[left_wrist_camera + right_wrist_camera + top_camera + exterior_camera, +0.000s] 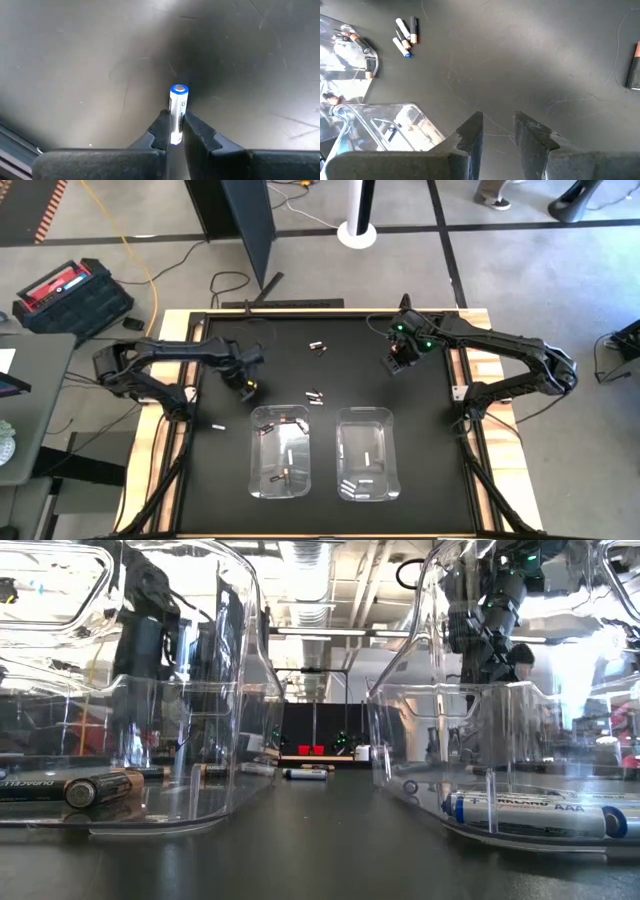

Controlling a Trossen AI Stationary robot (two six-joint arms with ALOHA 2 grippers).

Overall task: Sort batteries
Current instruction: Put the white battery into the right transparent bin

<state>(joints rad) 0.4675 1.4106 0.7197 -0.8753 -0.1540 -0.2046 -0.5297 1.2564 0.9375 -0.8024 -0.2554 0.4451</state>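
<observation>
Two clear bins (280,452) hold batteries (361,486); left gripper (174,131) pinches a white battery (177,107); right gripper (497,125) spread.

1. The left arm is stretched in from the left edge; its gripper (246,387) is closed on a battery (177,111).
2. The right arm is bent in from the right; its gripper (497,131) is held empty, fingers parted.

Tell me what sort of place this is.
Probably a robotics lab or workshop: exposed ceiling ducts behind the table, loose floor cables, a red toolbox, and two arms at a black tabletop.
</observation>
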